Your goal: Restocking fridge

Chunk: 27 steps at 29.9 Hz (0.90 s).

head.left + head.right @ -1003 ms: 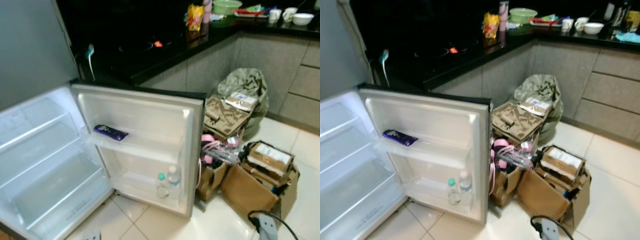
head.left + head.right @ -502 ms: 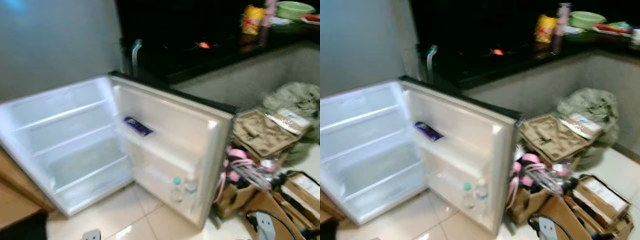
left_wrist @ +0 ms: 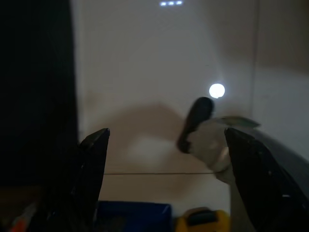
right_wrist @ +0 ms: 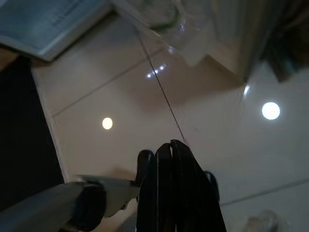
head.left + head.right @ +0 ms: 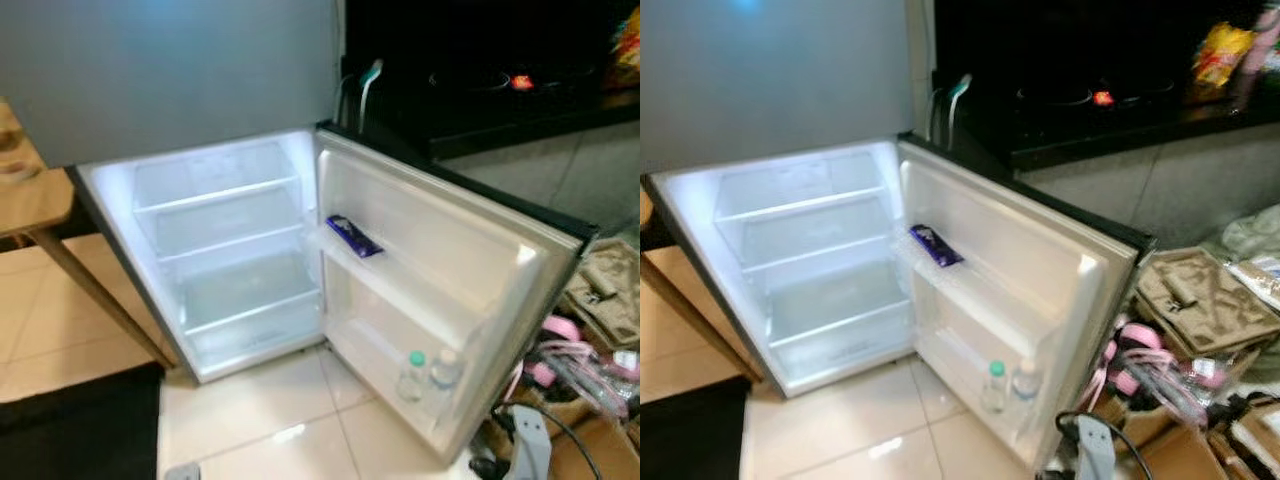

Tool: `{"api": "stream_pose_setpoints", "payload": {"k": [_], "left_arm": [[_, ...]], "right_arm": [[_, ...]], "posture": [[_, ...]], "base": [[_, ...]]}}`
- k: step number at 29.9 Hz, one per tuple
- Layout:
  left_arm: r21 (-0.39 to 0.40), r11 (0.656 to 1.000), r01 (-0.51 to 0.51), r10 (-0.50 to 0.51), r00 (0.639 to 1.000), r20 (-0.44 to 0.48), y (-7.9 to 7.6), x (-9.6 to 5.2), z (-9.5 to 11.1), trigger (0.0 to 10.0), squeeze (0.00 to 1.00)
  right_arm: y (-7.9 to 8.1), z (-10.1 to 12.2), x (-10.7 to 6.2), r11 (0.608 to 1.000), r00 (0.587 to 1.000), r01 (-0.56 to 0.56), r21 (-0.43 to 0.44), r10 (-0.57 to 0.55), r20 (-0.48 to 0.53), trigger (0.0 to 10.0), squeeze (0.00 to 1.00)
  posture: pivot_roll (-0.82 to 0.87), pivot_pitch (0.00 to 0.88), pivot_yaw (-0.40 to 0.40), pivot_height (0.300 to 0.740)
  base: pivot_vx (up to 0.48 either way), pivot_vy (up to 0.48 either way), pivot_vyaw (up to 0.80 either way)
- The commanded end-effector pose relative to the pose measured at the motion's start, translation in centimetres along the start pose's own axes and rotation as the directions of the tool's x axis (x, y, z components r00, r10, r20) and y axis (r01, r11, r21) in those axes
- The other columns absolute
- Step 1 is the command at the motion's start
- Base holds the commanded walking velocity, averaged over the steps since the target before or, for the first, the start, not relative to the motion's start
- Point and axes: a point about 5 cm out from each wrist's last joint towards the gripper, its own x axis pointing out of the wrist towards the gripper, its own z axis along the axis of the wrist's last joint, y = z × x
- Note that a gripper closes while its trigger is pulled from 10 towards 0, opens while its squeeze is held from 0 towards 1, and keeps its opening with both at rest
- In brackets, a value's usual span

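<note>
Fridge [image 5: 230,250] open, white plastic interior lit.
Glossy tiles [image 4: 125,101] below; left gripper [image 3: 164,179] spread wide, right gripper [image 4: 176,147] pressed closed, empty.

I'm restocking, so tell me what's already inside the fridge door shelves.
The fridge door holds a dark purple packet on its upper shelf and two clear bottles in the bottom rack. The clear rack wall shows the bottles' bases.

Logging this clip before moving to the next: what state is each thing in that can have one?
Fridge door: swung wide open.
Fridge interior: lit, shelves bare.
Purple packet: lying flat on the upper door shelf.
Two water bottles: upright in the lower door shelf.
Left pincer: open, over floor tiles.
Right pincer: shut, empty.
</note>
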Motion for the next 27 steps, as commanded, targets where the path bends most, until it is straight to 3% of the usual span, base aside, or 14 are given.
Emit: {"api": "stream_pose_setpoints", "payload": {"k": [1, 8, 12, 15, 22, 23, 26, 27], "left_arm": [[0.021, 1.000, 0.006, -0.006, 1.000, -0.012, -0.2, 0.0, -0.1, 10.0, 0.00], [0.007, 1.000, 0.003, -0.003, 1.000, -0.007, -0.2, 0.0, -0.1, 10.0, 0.00], [-0.019, 1.000, -0.007, 0.007, 1.000, -0.001, -0.1, 0.0, -0.1, 10.0, 0.00], [-0.017, 1.000, -0.008, 0.008, 1.000, -0.004, 0.0, 0.0, -0.1, 10.0, 0.00], [-0.021, 1.000, -0.009, 0.009, 1.000, -0.005, 0.0, 0.0, -0.1, 10.0, 0.00], [-0.020, 1.000, -0.008, 0.008, 1.000, -0.008, -0.1, 0.0, -0.2, 10.0, 0.00], [-0.018, 1.000, -0.008, 0.008, 1.000, -0.010, -0.1, 0.0, -0.3, 10.0, 0.00], [-0.017, 1.000, -0.008, 0.008, 1.000, -0.012, -0.2, 0.0, -0.4, 10.0, 0.00]], "right_arm": [[-0.4, -0.7, -0.2, 1.000, 0.999, 0.020, -0.001, -0.020, -0.029, 10.0, 0.00], [-0.4, -0.5, -0.2, 1.000, 1.000, 0.029, 0.009, -0.029, -0.010, 10.0, 0.00], [-1.0, 1.0, -0.2, 0.996, 0.995, 0.092, -0.008, -0.092, 0.045, 10.0, 0.00], [-1.3, 2.9, -0.2, 0.994, 0.988, 0.105, 0.010, -0.105, 0.114, 10.0, 0.00], [-0.4, 6.3, 0.1, 1.000, 0.972, -0.018, 0.021, 0.012, 0.234, 10.0, 0.00], [-0.1, 7.8, 0.1, 0.999, 0.959, -0.039, 0.017, 0.033, 0.283, 10.0, 0.00], [-0.3, 9.3, -0.1, 0.999, 0.942, -0.023, 0.033, 0.011, 0.334, 10.0, 0.00], [-0.6, 10.8, -0.4, 0.998, 0.922, -0.004, 0.059, -0.019, 0.386, 10.0, 0.00]], "posture": [[-0.11, 0.000, 0.020, 0.740], [-0.11, 0.000, 0.020, 0.740], [-0.11, 0.000, 0.020, 0.740], [-0.11, 0.000, 0.017, 0.740], [-0.11, 0.000, 0.016, 0.740], [-0.11, 0.000, 0.016, 0.740], [-0.11, 0.000, 0.014, 0.740], [-0.11, 0.000, 0.014, 0.740]], "base": [[0.000, -0.480, 0.00], [0.000, -0.480, 0.00], [0.000, 0.000, 0.00], [0.000, 0.000, 0.00], [0.000, 0.000, 0.00], [0.000, 0.000, 0.00], [0.000, 0.000, 0.00], [0.000, 0.000, 0.00]]}}
